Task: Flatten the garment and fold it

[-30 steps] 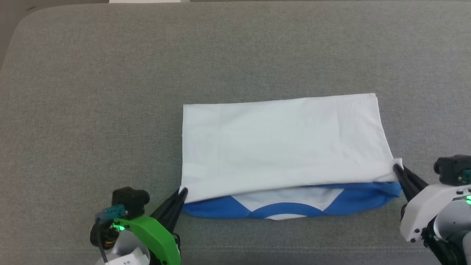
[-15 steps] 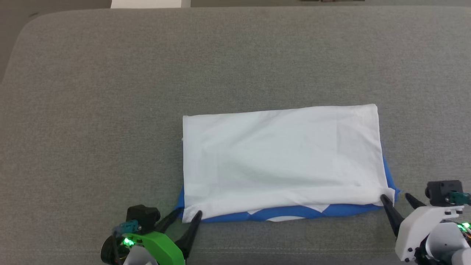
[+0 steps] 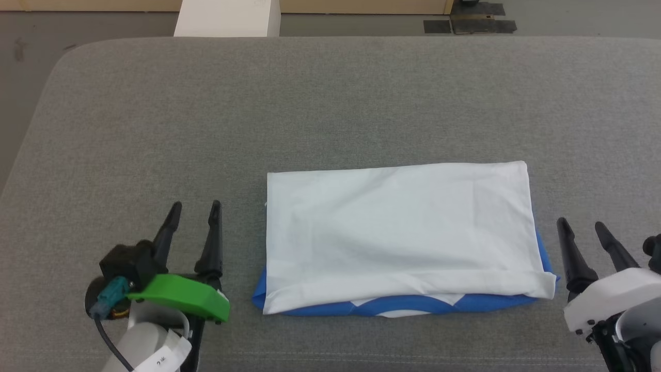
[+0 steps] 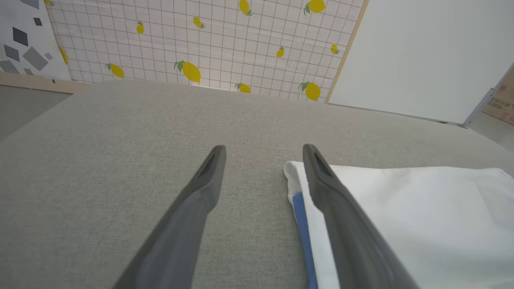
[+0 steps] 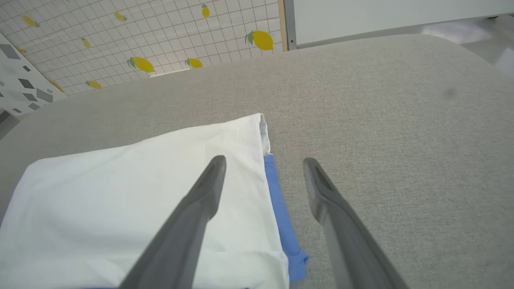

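The garment (image 3: 397, 232) lies folded into a white rectangle on the grey cushion, a strip of blue sleeve and collar showing along its near edge. My left gripper (image 3: 195, 205) stands open, apart from the garment's left side, nothing between its fingers. My right gripper (image 3: 581, 223) stands open just off the right side, also empty. In the left wrist view the garment (image 4: 401, 216) lies to the right of the open left gripper (image 4: 263, 149). In the right wrist view the garment (image 5: 120, 200) spreads to the left under the open right gripper (image 5: 263, 160).
The grey cushion (image 3: 155, 129) reaches wide around the garment; its far edge and rounded far left corner show in the head view. Beyond it stand a white box (image 3: 227, 18) on the floor and a lemon-print wall (image 4: 200, 44).
Both grippers have opened and let go of the garment's near corners, then risen. The white layer has settled flat. The head camera has also shifted its view.
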You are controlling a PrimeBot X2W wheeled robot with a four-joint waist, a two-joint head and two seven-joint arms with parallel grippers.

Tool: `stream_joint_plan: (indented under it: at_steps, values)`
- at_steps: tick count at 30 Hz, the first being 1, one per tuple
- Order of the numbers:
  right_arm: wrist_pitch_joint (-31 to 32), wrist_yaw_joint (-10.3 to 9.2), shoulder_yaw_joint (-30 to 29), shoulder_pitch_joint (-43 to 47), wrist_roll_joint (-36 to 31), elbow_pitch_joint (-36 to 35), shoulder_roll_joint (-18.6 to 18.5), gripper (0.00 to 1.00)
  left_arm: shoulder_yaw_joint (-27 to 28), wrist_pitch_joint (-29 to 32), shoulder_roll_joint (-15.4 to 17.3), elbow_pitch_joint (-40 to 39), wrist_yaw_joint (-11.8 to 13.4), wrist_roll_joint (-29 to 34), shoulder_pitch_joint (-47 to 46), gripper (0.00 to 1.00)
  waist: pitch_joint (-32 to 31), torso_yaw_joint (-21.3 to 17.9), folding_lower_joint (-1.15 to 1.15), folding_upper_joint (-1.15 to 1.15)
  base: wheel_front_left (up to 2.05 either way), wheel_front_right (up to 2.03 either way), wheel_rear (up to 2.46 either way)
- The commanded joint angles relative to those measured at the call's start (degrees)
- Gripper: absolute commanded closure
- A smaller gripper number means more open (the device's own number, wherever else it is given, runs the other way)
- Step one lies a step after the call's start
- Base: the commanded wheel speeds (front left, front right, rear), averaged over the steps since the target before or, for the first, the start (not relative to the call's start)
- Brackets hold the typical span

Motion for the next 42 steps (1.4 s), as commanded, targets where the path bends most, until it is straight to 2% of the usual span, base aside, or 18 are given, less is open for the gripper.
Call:
stream_joint_plan:
  at_steps: [1,5,13,23,30,31,32,33,35,36,42]
  values:
    - [-0.59,-0.09,-0.51,-1.63,0.54,0.22,0.51,0.0,0.92,-0.42,-0.21,-0.25,0.39,1.97,-1.93,0.0,-0.1,0.22,0.0,0.0,0.0,0.0,0.0]
    - [-0.21,-0.09,-1.41,-4.6,0.91,2.88,1.31,0.0,5.15,-0.48,-2.42,-2.15,0.79,5.87,-3.78,0.0,0.06,0.34,0.0,0.0,0.0,0.0,0.0]
    - [6.7,-0.09,-3.95,-12.59,3.28,15.68,1.66,0.0,11.95,-0.5,-6.27,-1.29,-1.36,10.67,-4.65,0.0,1.73,-0.23,0.0,0.0,0.0,0.0,0.0]
    - [16.61,-0.09,-6.11,-22.05,2.01,31.44,1.68,0.0,16.2,-0.51,-10.01,-0.32,-4.86,14.11,-3.81,0.0,3.04,0.36,0.0,0.0,0.0,0.0,0.0]
    - [22.12,-0.09,-4.99,-25.14,3.89,38.56,1.68,0.0,17.67,-0.51,-11.29,0.2,-6.48,15.65,-3.81,0.0,3.76,1.18,0.0,0.0,0.0,0.0,0.0]
    - [23.05,-0.09,-4.53,-25.25,4.79,39.45,1.68,0.09,17.89,-0.51,-11.44,0.21,-6.66,15.83,-3.79,0.0,3.8,1.25,0.0,0.0,0.0,0.0,0.0]
    - [23.65,-0.09,-4.11,-25.3,5.62,40.02,1.68,0.44,18.07,-0.51,-11.56,0.21,-6.78,15.96,-3.75,0.0,3.8,1.29,0.0,0.0,0.0,0.0,0.0]
    - [24.25,-0.09,-3.39,-25.31,6.76,40.49,1.68,0.55,18.28,-0.51,-11.7,0.23,-6.92,16.11,-3.67,0.0,3.79,1.3,0.0,0.0,0.0,0.0,0.0]
    - [23.89,-0.09,-2.56,-25.18,8.68,40.52,1.68,0.91,18.62,-0.51,-11.92,0.29,-7.16,16.36,-3.48,0.0,3.72,1.25,0.0,0.0,0.0,0.0,0.0]
    - [23.33,-0.09,-2.31,-25.0,8.81,40.29,1.68,1.0,18.77,-0.51,-12.0,0.32,-7.26,16.47,-3.38,0.0,3.65,1.19,0.0,0.0,0.0,0.0,0.0]
    - [18.6,-0.09,-4.95,-23.19,6.66,37.27,1.68,1.0,19.46,-0.51,-12.41,0.69,-7.88,17.13,-2.69,0.0,2.71,0.51,0.0,0.0,0.0,0.0,0.0]
